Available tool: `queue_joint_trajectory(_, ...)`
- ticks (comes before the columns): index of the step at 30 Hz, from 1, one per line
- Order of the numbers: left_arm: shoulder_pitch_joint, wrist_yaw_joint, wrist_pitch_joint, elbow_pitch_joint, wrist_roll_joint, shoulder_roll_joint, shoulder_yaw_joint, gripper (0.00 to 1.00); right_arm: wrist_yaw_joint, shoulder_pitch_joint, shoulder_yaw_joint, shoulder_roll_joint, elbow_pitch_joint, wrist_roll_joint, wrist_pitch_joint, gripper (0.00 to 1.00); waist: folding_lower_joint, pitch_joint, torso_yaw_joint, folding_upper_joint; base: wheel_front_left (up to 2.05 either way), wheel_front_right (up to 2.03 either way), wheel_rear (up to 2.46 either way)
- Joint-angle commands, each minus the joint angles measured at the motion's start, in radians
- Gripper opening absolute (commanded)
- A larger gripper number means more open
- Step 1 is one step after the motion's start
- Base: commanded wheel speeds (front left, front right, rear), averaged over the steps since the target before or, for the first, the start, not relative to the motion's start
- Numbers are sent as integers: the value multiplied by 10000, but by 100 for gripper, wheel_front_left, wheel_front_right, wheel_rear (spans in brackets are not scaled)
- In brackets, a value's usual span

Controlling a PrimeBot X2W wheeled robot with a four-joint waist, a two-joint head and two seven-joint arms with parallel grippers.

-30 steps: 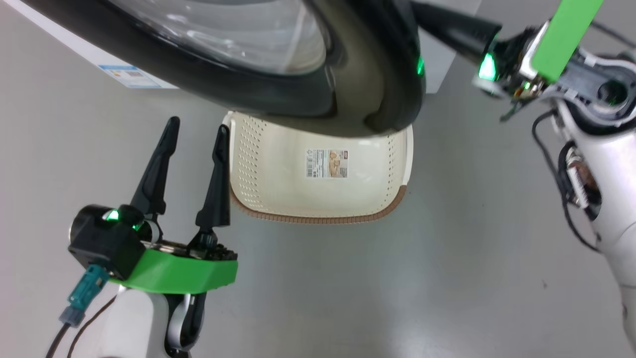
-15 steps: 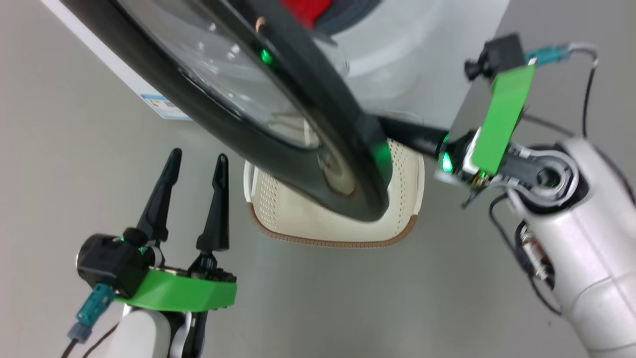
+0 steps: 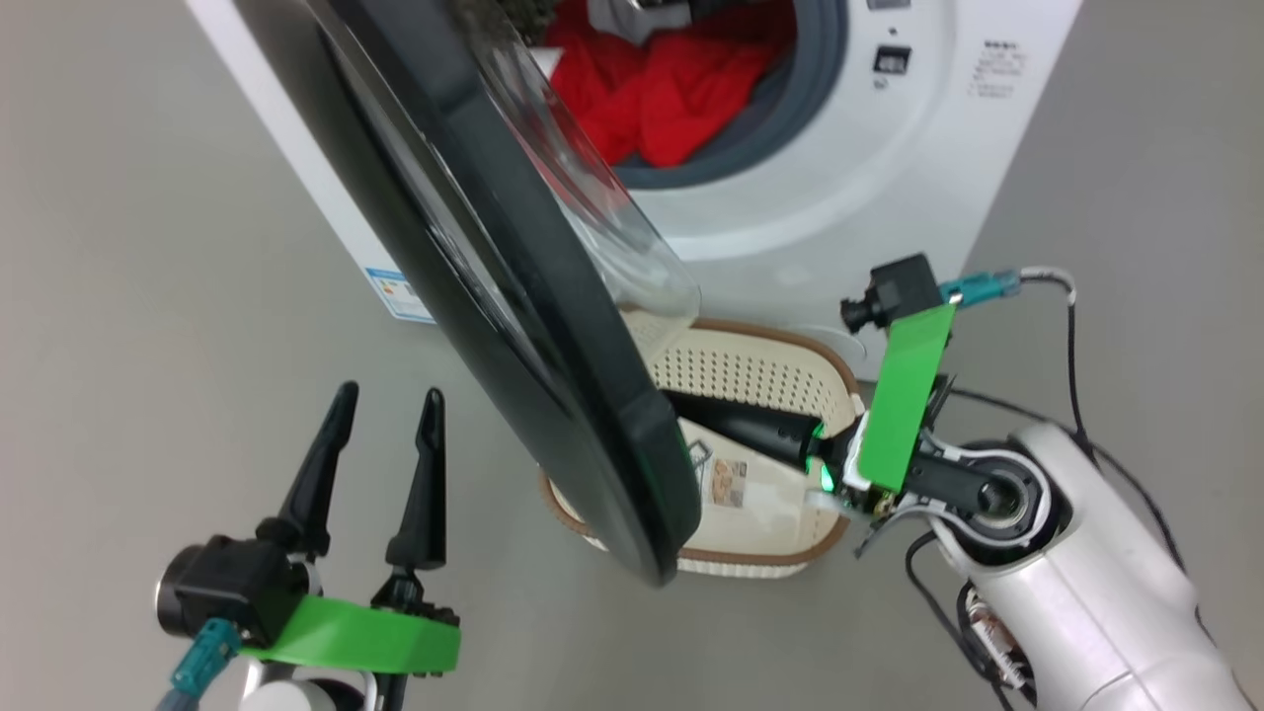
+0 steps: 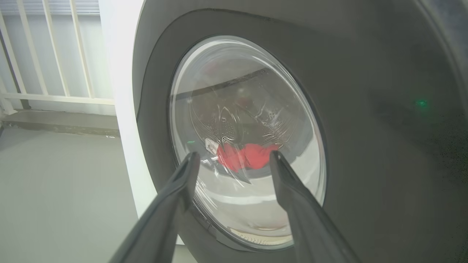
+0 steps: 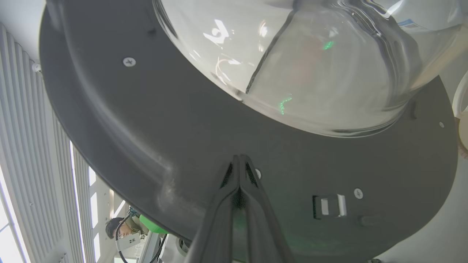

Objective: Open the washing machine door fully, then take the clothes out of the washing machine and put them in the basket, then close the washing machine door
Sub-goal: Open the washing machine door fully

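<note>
The black-framed washing machine door (image 3: 494,296) stands partly swung out from the white washing machine (image 3: 889,197), edge-on to the head view. Red clothes (image 3: 671,89) lie in the drum behind the grey ring. The cream basket (image 3: 750,370) sits on the floor under the door. My right gripper (image 5: 239,157) is shut on nothing, its tips against the door's dark inner face (image 5: 146,128) below the glass bowl (image 5: 310,54). My left gripper (image 3: 385,400) is open, apart from the door's outer side; between its fingers (image 4: 292,190) the red clothes (image 4: 248,157) show through the glass.
Grey floor (image 3: 148,247) lies to the left of the machine and around the basket. The door latch (image 5: 329,206) sits right of my right fingers. A white railing (image 4: 55,54) stands behind the machine. A person (image 5: 119,228) is visible beyond the door's edge.
The head camera has tilted up, bringing the drum and clothes into view. The door has swung further out, with my shut right gripper staying on its inner side. The left gripper stays open.
</note>
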Motion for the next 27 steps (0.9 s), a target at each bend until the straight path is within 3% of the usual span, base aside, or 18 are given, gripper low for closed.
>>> queue_joint_trajectory(1, 125, -34, -49, -146, 141, 242, 362, 100, 77, 222, 244, 372, -250, 117, -34, 0, 0, -646, 530, 0, 0, 0, 0)
queue_joint_trajectory(15, 545, -161, -49, 194, 203, 242, 110, 100, 77, 894, 614, 580, -99, -78, -254, 0, 0, -1550, 1882, 0, 0, 0, 0)
queue_joint_trajectory(27, 850, -108, -49, 143, 104, 242, 344, 100, 77, 547, 1151, 628, 181, -183, -154, 0, 0, -1511, 2072, 0, 0, 0, 0)
